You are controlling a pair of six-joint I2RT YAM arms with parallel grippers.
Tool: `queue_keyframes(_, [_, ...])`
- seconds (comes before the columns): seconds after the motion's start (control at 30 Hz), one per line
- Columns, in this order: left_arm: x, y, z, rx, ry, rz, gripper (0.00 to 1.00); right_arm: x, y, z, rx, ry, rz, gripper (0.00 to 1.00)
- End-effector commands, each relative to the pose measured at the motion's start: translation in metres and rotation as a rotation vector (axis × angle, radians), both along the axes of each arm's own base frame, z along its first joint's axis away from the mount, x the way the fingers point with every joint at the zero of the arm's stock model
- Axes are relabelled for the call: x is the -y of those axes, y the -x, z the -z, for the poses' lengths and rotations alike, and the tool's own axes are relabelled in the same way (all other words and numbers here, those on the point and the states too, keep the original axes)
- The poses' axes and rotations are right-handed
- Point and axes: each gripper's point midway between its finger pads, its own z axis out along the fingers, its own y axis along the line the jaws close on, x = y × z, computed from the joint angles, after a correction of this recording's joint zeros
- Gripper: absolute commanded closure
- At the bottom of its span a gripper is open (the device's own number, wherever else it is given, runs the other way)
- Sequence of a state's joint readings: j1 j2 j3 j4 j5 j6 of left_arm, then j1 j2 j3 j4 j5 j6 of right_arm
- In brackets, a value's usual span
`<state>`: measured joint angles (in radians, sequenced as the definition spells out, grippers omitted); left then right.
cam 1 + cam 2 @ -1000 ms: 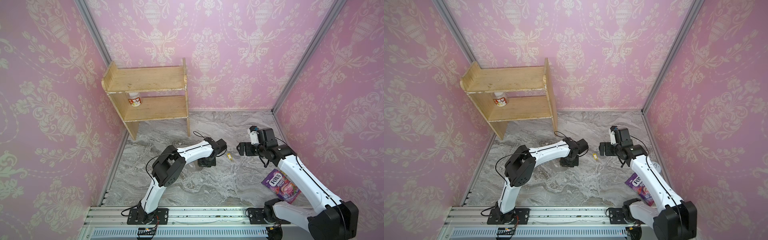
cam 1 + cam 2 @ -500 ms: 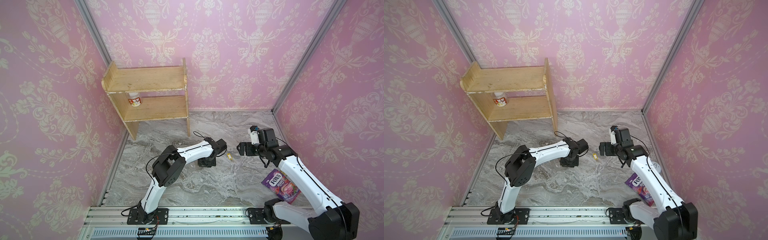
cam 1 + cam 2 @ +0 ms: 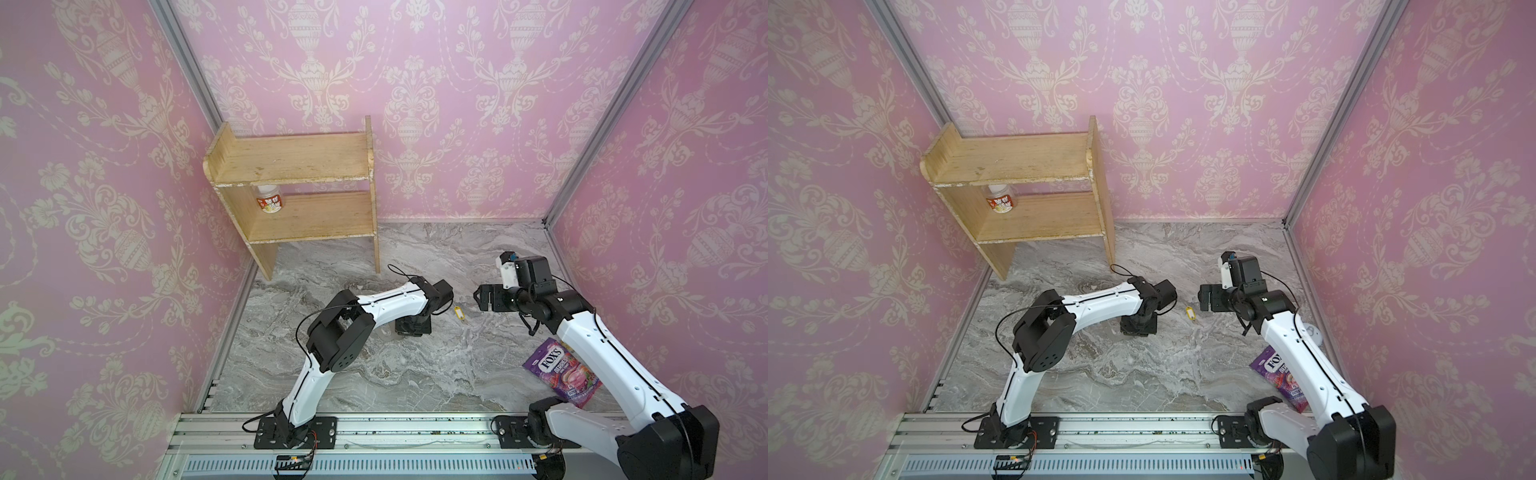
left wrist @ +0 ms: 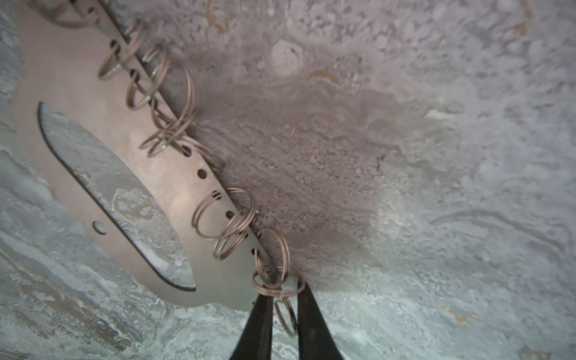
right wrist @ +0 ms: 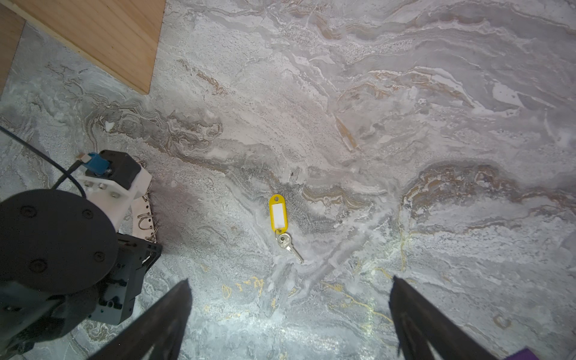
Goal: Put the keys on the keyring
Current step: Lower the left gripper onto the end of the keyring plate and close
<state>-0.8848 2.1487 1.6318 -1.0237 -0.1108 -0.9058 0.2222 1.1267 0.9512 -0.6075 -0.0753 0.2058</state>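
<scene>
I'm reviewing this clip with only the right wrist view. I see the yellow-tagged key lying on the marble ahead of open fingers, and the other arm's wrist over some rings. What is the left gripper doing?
Observer: In the left wrist view the left gripper is nearly shut, its fingers still a little apart around the end ring of the keyring.
Operator: Is any hole on that plate free?
Observer: Yes. In the same view, at least one hole mid-row carries no ring.
Operator: Is anything on the shelf? I only see its wood.
Observer: In a top view, a small bottle stands on the lower board of the wooden shelf.
</scene>
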Motion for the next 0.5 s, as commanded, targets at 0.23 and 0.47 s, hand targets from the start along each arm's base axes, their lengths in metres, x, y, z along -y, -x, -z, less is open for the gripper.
queue_keyframes(0.23, [-0.006, -0.001, -0.005, 0.002, -0.031, 0.01, 0.84, 0.001, 0.004, -0.004, 0.024, 0.009, -0.014, 0.0])
queue_keyframes(0.47, [-0.007, -0.005, -0.011, 0.02, -0.044, 0.019, 0.83, 0.001, 0.004, -0.005, 0.026, 0.009, -0.016, 0.0])
